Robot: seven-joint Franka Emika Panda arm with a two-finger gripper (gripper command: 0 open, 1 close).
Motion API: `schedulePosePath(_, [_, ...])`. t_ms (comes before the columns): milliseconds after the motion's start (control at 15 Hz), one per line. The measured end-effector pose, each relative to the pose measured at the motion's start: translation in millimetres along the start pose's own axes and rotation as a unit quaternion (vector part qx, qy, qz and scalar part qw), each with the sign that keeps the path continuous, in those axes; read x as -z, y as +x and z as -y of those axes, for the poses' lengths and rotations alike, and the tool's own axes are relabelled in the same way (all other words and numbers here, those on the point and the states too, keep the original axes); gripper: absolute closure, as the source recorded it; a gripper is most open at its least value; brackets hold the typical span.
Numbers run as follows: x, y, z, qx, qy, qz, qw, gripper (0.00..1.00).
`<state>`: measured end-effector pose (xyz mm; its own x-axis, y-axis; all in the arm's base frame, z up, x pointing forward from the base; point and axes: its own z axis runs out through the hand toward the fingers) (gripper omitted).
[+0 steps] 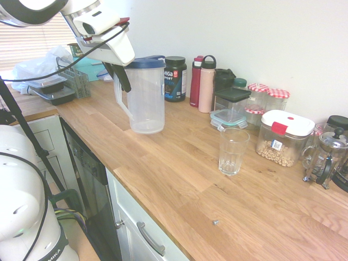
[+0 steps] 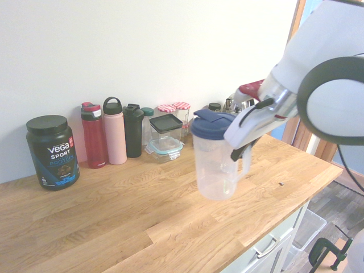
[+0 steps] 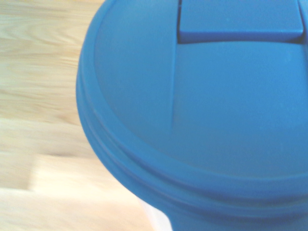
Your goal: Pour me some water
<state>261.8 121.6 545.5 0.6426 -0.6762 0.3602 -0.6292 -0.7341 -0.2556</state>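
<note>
Gripping the handle, the black-fingered gripper is clamped shut on the clear plastic pitcher with a blue lid; whether its base touches the oak countertop I cannot tell. Behind the pitcher stands a black tub reading "Vega Sport Protein". An empty clear drinking glass stands well apart from the pitcher, on the countertop.

A round blue lid fills most of the wrist view, seen from close above. A raised rectangular flap sits in it at the frame's edge, and a stepped rim runs around its outside. Beside the lid lies the pale wooden counter, its planks blurred.
</note>
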Motion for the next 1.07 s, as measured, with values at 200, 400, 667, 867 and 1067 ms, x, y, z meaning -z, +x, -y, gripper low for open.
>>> schedulePosePath(200, [-14.4,-11.9,46.7,0.012,0.007,0.001,1.0,1.0])
schedulePosePath(400, [-21.5,-8.9,60.7,0.014,0.001,0.007,1.0,1.0])
schedulePosePath(667, [-18.6,-10.5,63.4,0.014,0.002,0.007,1.0,1.0])
schedulePosePath(867, [-17.2,-11.5,65.3,0.01,0.011,0.012,1.0,1.0])
schedulePosePath(1067, [-19.2,-8.2,67.6,0.005,0.022,0.02,1.0,1.0])
